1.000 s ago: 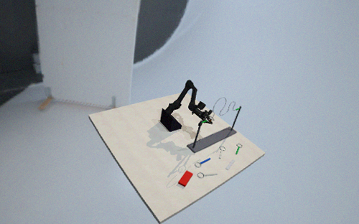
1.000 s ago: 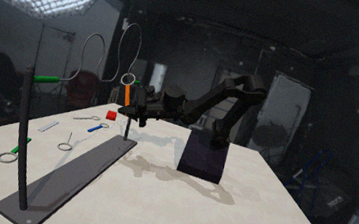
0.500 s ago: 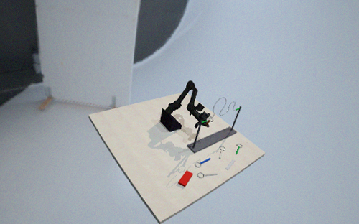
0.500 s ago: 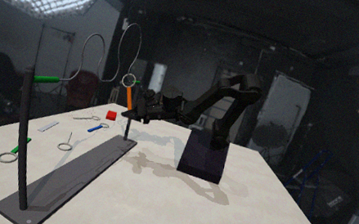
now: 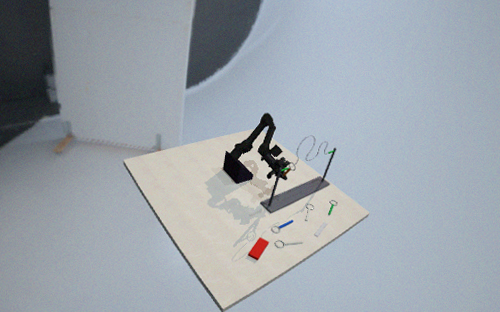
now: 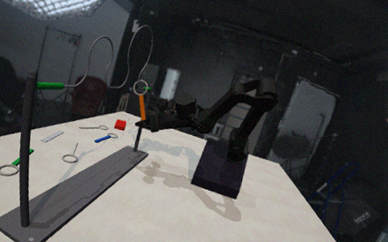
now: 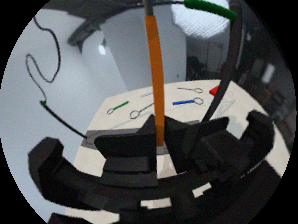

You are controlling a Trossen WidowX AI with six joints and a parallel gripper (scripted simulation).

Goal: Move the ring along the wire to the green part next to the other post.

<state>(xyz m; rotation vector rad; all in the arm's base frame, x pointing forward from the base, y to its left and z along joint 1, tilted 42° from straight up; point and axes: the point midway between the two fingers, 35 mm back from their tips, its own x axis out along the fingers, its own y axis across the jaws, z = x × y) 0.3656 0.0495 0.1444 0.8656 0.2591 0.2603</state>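
Observation:
The ring (image 5: 292, 166) (image 6: 140, 87) is around the wire at the inner end of one green part (image 5: 285, 169) (image 7: 207, 8). I cannot tell whether it touches the wire. Its orange handle (image 6: 142, 108) (image 7: 157, 85) points down from the ring, nearly upright. My gripper (image 6: 142, 122) (image 7: 154, 116) is shut on the lower end of the handle, below the wire and close to the post (image 5: 274, 191) (image 6: 137, 139) on that side. The other green part (image 5: 331, 152) (image 6: 51, 85) is at the other post (image 5: 329, 165) (image 6: 25, 151). The ring itself is out of the wrist view.
The grey wire (image 5: 298, 148) (image 6: 113, 53) rises in tall loops between the posts, which stand on a dark base (image 5: 296, 194) (image 6: 83, 186). Beyond the base lie a red block (image 5: 258, 248) (image 6: 120, 125), a blue-handled ring (image 5: 286, 224) (image 7: 184, 102), a green-handled ring (image 5: 331, 208) and other loose rings.

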